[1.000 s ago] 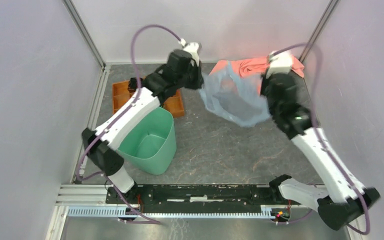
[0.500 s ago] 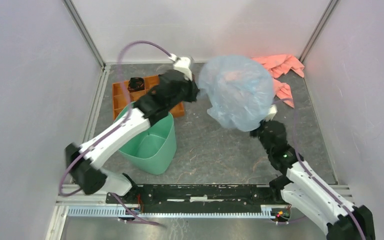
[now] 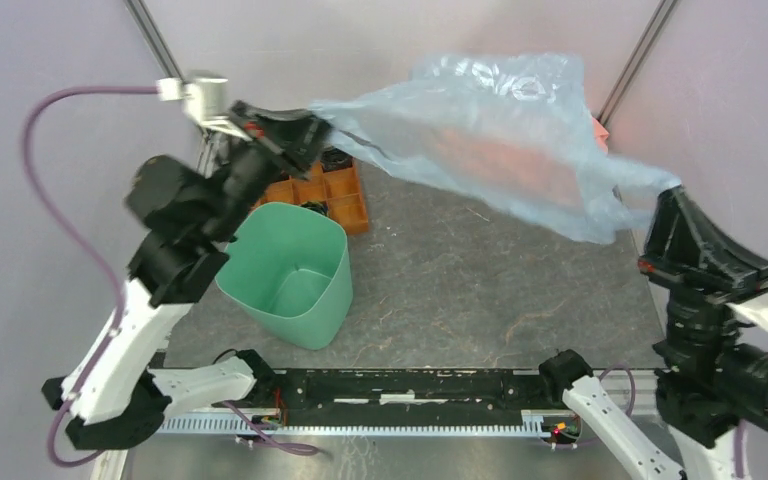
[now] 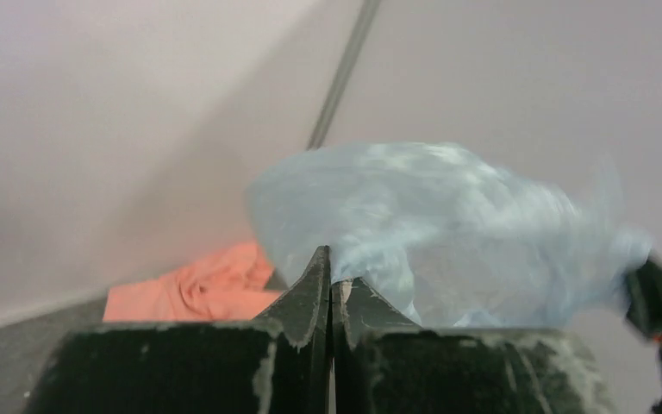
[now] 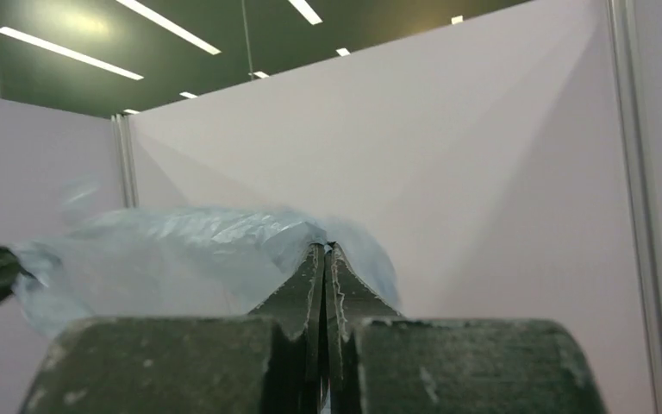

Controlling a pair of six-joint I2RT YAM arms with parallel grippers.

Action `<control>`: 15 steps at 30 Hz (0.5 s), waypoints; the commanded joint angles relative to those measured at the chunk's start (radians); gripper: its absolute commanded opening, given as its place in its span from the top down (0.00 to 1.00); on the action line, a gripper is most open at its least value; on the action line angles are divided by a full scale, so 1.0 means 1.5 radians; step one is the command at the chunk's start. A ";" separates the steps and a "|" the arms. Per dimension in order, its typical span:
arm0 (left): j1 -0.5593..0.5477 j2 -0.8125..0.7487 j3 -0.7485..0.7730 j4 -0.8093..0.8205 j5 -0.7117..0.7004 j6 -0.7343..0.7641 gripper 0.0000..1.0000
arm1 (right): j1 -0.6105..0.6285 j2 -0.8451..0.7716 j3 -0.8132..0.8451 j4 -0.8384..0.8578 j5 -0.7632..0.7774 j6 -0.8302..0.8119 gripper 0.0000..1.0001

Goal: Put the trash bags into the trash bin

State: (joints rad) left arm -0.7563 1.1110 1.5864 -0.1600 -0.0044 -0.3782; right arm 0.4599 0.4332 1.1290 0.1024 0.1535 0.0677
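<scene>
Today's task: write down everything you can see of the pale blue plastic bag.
The trash bag is thin, translucent pale blue film, wrinkled and billowed. It hangs in the air, stretched wide between the left gripper, shut on one edge, and the right gripper, shut on the opposite edge. It spans the far side of the table, above and to the right of the green bin, not inside it. A pink cloth shows faintly through it.

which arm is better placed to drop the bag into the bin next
Probably left. The left jaws clamp the trash bag close by the trash bin; the right jaws hold its other end far across the table.
</scene>
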 commanded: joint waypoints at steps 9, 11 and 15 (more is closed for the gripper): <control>0.012 0.117 -0.198 -0.198 -0.097 -0.055 0.98 | 0.001 0.039 -0.550 -0.044 0.000 0.163 1.00; 0.011 0.091 -0.155 -0.172 -0.063 -0.041 0.98 | -0.001 0.023 -0.446 -0.102 0.039 0.123 1.00; 0.011 0.087 0.011 -0.155 0.058 -0.026 0.98 | 0.000 0.065 -0.121 -0.196 0.031 0.040 1.00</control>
State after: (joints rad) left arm -0.7391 1.3911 1.2972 -0.5766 -0.0887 -0.4366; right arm 0.4610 0.5426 0.4702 -0.3103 0.1711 0.2234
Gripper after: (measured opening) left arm 0.025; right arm 0.007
